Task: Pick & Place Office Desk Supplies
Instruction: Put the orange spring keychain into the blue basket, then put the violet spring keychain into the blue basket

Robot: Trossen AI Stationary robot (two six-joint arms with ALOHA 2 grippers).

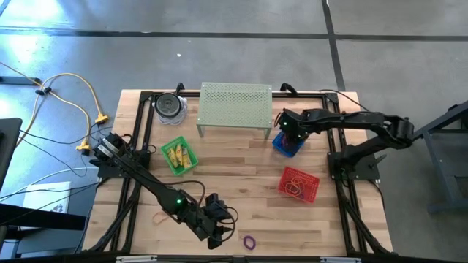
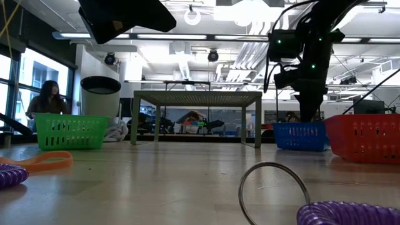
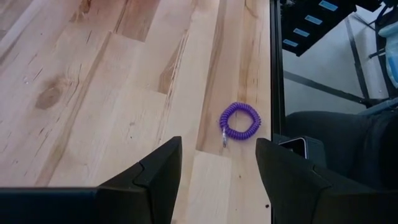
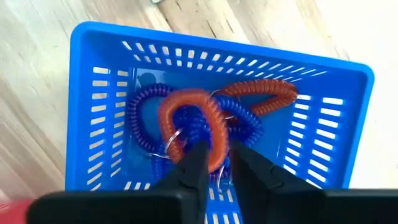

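The purple coil band (image 3: 239, 121) is lying flat on the wooden table (image 3: 93, 93), just ahead of the left gripper (image 3: 217, 168) and roughly in line with the gap between its fingers, close to the table's near edge. A small metal ring is showing at the coil's side facing the fingers. The left gripper's fingers are standing well apart, with nothing between them and no contact with the band. In the high view the same band (image 1: 249, 241) is sitting just beside this gripper (image 1: 216, 232).

An orange band (image 1: 161, 217) is lying on the table on the far side of the left arm from the purple one.

The right gripper (image 4: 216, 163) is reaching down into the blue basket (image 4: 93, 93). Its fingers are drawn close together around the rim of an orange-red coil band (image 4: 186, 115) that is resting on blue coil bands (image 4: 144, 118); the pinch appears closed on that coil, though the contact point is partly hidden. A second orange-red coil (image 4: 264, 93) is lying beyond the fingertips, toward the basket's far wall.

Beside the blue basket (image 1: 287, 144), the red basket (image 1: 298, 183) is holding orange-tan bands, and the green basket (image 1: 179, 155) is holding yellow pieces. The pale green perforated stand (image 1: 235, 107) and the dark-lidded jar (image 1: 169, 107) are standing along the table's far side.
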